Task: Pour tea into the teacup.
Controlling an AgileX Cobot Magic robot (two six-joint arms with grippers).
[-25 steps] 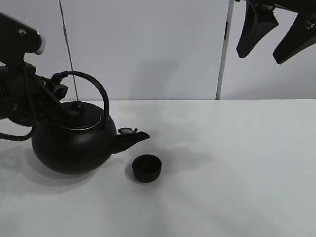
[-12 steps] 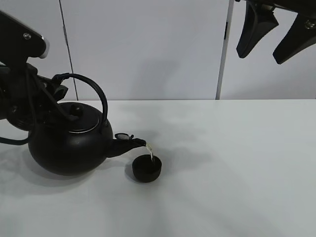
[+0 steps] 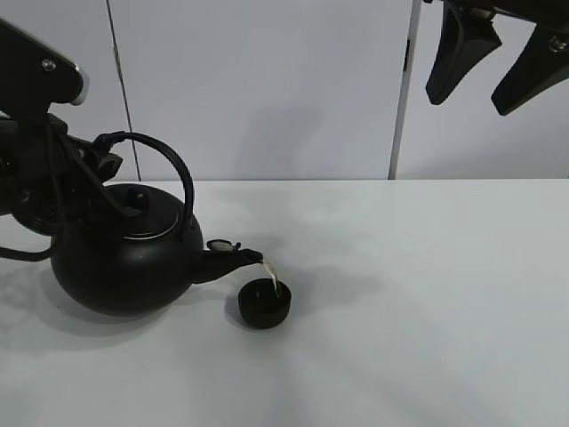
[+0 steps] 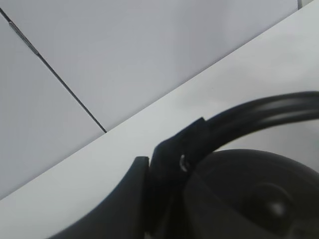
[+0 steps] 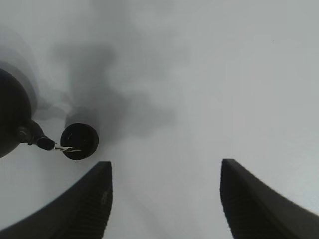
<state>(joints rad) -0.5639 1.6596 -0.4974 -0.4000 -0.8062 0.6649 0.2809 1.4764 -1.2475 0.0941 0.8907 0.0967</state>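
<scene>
A big black kettle point(image 3: 124, 262) with an arched handle point(image 3: 169, 160) is tilted toward the right on the white table point(image 3: 427, 294). A thin pale yellowish stream of tea point(image 3: 272, 274) runs from its spout point(image 3: 238, 259) into the small black teacup point(image 3: 263, 303). My left gripper point(image 3: 102, 160) is shut on the kettle's handle point(image 4: 249, 117) at its left end. My right gripper point(image 3: 493, 62) is open and empty, high above the table at the far right. The right wrist view shows the teacup point(image 5: 79, 141), the tea point(image 5: 67, 148) and the kettle point(image 5: 12, 119) from above.
A white wall with dark vertical seams point(image 3: 120, 89) stands behind the table. A white post point(image 3: 402, 89) stands at the back right.
The kettle tipped further toward the cup and tea began to flow from the spout. The stream keeps running into the teacup. The right arm has not moved.
</scene>
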